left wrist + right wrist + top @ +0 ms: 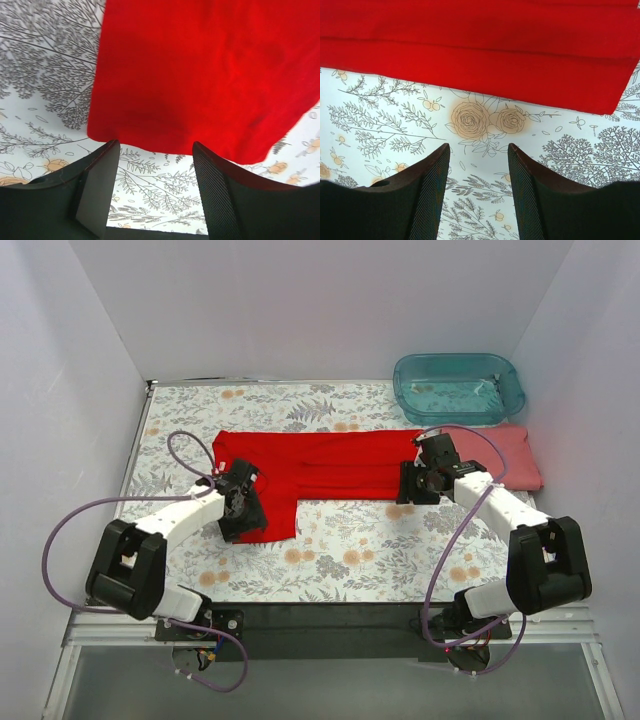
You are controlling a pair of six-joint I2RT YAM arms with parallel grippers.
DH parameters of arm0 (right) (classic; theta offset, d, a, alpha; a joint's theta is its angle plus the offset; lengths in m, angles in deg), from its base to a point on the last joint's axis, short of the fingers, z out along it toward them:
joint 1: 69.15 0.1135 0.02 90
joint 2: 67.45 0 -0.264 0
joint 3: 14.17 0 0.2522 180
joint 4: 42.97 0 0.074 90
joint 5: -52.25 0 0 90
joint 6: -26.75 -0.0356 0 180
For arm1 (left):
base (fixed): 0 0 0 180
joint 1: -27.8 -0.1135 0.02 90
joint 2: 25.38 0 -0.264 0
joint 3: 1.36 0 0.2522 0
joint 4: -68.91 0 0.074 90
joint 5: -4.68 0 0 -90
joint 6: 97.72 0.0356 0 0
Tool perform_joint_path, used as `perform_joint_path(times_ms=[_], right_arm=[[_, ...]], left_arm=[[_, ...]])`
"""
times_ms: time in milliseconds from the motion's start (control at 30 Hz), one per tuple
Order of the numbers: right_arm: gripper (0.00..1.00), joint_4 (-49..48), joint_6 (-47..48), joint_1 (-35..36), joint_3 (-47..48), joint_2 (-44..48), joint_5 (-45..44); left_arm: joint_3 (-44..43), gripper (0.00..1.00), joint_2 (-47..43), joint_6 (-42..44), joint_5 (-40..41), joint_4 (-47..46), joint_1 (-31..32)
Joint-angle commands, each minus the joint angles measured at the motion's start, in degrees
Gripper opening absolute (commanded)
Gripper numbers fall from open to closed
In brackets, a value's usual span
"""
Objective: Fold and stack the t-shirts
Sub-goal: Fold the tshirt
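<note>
The red t-shirt (320, 465) lies flat on the counter (350, 555), which has a cover with flowers and leaves on it. The shirt makes a long strip from left to right, and at its left end a flap hangs down toward the arms.

The left pincer (155, 146) is over that flap. Its two fingers (100, 185) are spread apart and there is nothing between them. In the left wrist view, the lower edge of the red cloth sits just past the fingertips, and only the flowered cover shows in the gap.

The right pincer (478, 147) is at the right end of the red shirt, on the side near the arms. It is open too and holds nothing. In the right wrist view, the red edge lies a little way ahead of the tips, not touching them, with drawn roses on the cover in between.

The pink t-shirt (520, 455) is folded into a flat shape at the far right of the counter, just past the right pincer. A see-through teal tub (458, 387) sits right behind it, in the back corner.
</note>
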Motion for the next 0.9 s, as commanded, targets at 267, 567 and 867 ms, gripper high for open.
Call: perform_joint_path(times_ms=[267,567,867], right_arm=[[0.57,-2.91,1.44,0.74,-0.87,-1.67,3.06],[0.56,-3.17,2.32,0.92,0.27,-2.46,3.33],[0.54,-3.17,3.99,2.06,2.64,-4.74,2.36]], left_arm=[[-2.93,0.21,7.84,-2.9,8.08,2.19,4.28],[-13.37,0.0,9.15,0.17,12.12,2.98,4.11],[-40.26,0.0,24.44,6.59,15.12,2.81,-1.6]])
